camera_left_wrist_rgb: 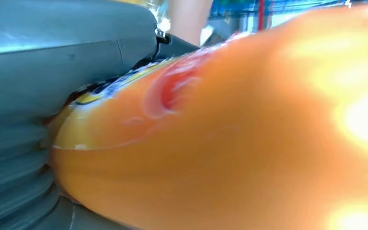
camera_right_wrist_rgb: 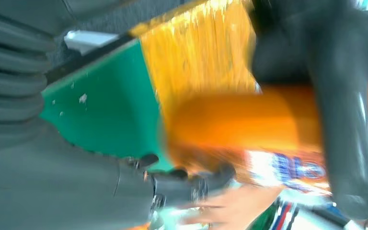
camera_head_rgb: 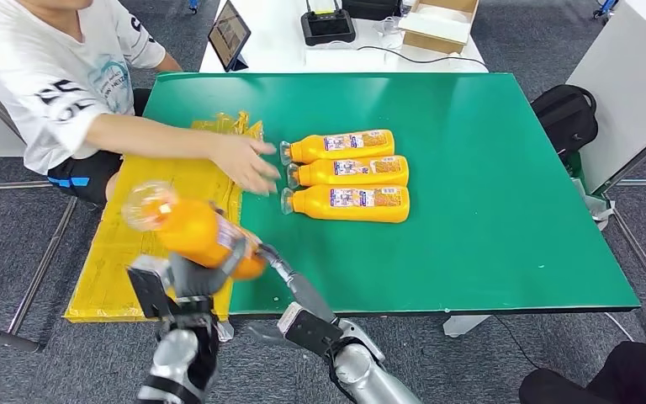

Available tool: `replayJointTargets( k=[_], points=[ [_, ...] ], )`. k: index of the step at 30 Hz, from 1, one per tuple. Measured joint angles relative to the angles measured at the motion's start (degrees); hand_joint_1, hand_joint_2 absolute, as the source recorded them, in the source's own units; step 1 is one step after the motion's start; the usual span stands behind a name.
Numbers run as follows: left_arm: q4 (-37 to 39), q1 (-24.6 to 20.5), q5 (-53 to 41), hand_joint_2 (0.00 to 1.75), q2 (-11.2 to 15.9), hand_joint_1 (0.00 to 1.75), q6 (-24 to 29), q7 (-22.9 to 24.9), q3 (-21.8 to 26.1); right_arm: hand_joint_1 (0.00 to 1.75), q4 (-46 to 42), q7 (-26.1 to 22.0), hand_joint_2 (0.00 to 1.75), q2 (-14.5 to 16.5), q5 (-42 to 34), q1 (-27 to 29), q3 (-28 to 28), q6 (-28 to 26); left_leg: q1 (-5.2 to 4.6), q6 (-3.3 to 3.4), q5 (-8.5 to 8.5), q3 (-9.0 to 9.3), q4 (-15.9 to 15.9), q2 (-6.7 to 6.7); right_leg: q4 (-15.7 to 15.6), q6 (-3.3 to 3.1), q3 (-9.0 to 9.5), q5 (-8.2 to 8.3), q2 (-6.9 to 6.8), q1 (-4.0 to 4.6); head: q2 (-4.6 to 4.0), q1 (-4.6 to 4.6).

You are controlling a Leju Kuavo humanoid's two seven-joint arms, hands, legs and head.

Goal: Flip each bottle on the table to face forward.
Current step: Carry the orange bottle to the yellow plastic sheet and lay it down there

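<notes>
Holding one orange juice bottle (camera_head_rgb: 193, 231) up over the tabletop (camera_head_rgb: 488, 210) edge, the left robot hand (camera_head_rgb: 187, 282) grips it while the right robot hand (camera_head_rgb: 290, 282) touches its end, likely turning it before laying it beside the three lying bottles (camera_head_rgb: 349, 175).

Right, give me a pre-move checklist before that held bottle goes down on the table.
1. Grip: left hand holds the orange bottle raised off the surface. Ok.
2. Second contact: right hand reaches the bottle's base end. Ok.
3. Label side: blurred in both wrist views. Cannot tell.
4. Drop zone: a person's hand reaches over the green table beside the row's caps. Not ok.
5. Row: three bottles lie side by side, labels up. Ok.
</notes>
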Motion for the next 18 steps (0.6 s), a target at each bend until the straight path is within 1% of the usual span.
replayJointTargets(
  k=[6, 8, 11, 13, 15, 18],
  points=[
    [3.38, -6.80, -4.91, 1.75, 1.04, 1.75, 7.56, -1.32, 4.86, 0.00, -3.58, -0.60, 0.00, -0.98, -1.76, 0.25, -1.21, -0.13, 0.00, 0.00, 0.02, -0.01, 0.00, 0.01, 0.01, 0.01, 0.00, 0.00, 0.00, 0.00, 0.00, -0.01],
    [5.14, -9.13, -8.66, 1.75, 1.73, 1.75, 11.12, -1.50, 6.45, 0.00, -4.87, -0.77, 0.00, -1.23, -2.49, 0.26, -1.90, -0.73, 0.00, 0.00, 0.02, -0.01, 0.00, 0.00, 0.01, 0.01, 0.00, 0.00, 0.00, 0.00, 0.00, 0.00],
    [8.66, -12.13, -18.32, 1.75, 3.37, 1.75, 18.54, -1.17, 8.19, 0.00, -7.32, -1.50, 0.00, -1.37, -3.20, 0.32, -3.31, -3.38, 0.00, 0.00, 0.03, 0.00, 0.00, 0.01, 0.02, 0.01, 0.00, 0.00, 0.00, 0.00, 0.00, 0.01],
    [11.12, -13.74, -24.09, 1.75, 4.45, 1.75, 21.81, -0.20, 9.21, 0.00, -9.13, -2.00, 0.00, -1.41, -3.55, 0.52, -4.19, -5.34, 0.00, 0.00, 0.03, 0.00, 0.00, 0.02, 0.03, 0.01, 0.00, 0.00, 0.02, 0.00, 0.00, 0.01],
    [13.70, -15.01, -32.44, 1.75, 5.37, 1.75, 23.75, 1.90, 10.46, 0.00, -11.08, -2.82, 0.00, -1.41, -4.27, 1.03, -4.96, -7.49, 0.00, 0.00, 0.03, 0.00, 0.00, 0.03, 0.03, 0.01, 0.00, 0.00, 0.02, 0.00, 0.00, 0.01],
    [18.14, -16.44, -50.15, 1.75, 6.73, 1.75, 24.75, 4.65, 14.02, 0.00, -14.42, -4.22, 0.00, -1.28, -5.67, 1.91, -5.78, -10.25, 0.00, 0.00, 0.03, -0.01, 0.00, 0.04, 0.03, 0.00, -0.01, -0.01, 0.03, 0.00, 0.00, 0.02]
  ],
)
